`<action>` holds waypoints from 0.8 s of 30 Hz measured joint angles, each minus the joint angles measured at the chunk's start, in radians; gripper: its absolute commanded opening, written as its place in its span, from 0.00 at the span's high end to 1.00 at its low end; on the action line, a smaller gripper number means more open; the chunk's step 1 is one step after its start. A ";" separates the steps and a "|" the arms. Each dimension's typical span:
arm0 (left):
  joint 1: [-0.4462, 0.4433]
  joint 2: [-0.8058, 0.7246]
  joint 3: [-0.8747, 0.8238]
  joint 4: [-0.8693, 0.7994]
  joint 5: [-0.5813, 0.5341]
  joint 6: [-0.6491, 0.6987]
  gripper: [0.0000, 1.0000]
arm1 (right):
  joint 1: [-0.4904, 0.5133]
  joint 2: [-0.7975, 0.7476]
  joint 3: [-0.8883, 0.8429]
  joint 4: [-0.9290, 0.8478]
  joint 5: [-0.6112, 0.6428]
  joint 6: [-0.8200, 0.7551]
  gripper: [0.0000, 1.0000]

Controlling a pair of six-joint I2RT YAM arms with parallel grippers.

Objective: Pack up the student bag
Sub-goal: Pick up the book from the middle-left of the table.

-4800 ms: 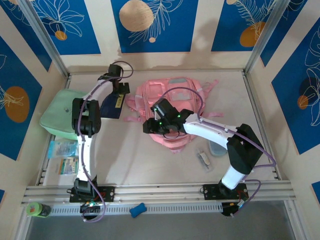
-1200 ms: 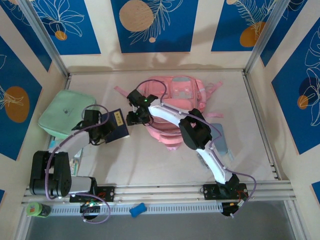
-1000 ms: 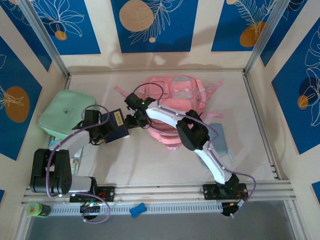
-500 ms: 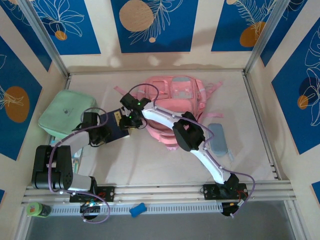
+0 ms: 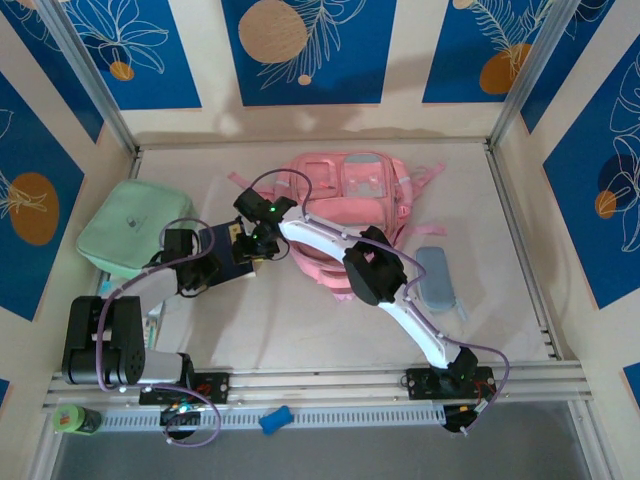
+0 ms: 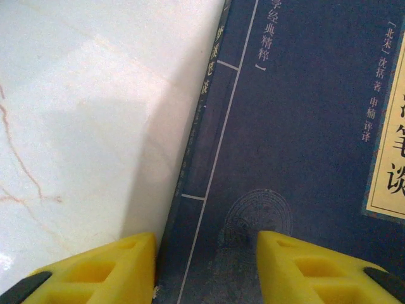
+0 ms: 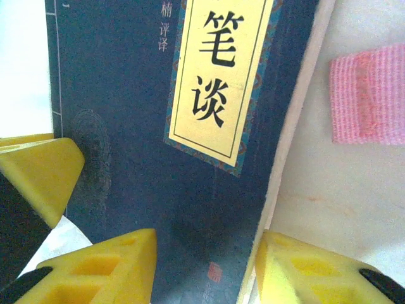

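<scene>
Dark blue paperback book with a yellow title label [image 7: 126,114] is lying flat on the pale tabletop [image 6: 76,126], approached from both sides. Left gripper [image 6: 201,239]: fingers spread, straddling the spine edge. Right gripper [image 7: 199,239]: fingers spread across the page edge. Nothing is pinched. Large pink fabric backpack [image 5: 350,195] is laid flat at the far middle, just right of the book; an open pocket cannot be made out.

Risks:
- The grippers are nearly touching over the cover, so a clash is likely.
- A squeeze from above could skid the book or curl only its cover.
- Pink webbing strap [image 7: 370,95] beside the page edge could be snagged.

Mint green soft case [image 5: 130,235] crowds the left. Bare table is available on the near side.
</scene>
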 measured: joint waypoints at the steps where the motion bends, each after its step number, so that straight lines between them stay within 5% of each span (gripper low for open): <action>1: 0.000 0.000 0.000 0.000 0.002 0.000 0.56 | 0.000 0.000 0.000 -0.002 -0.002 0.001 0.57; 24: 0.000 -0.011 -0.019 0.021 0.006 0.002 0.56 | -0.011 -0.015 0.002 -0.036 -0.022 0.075 0.78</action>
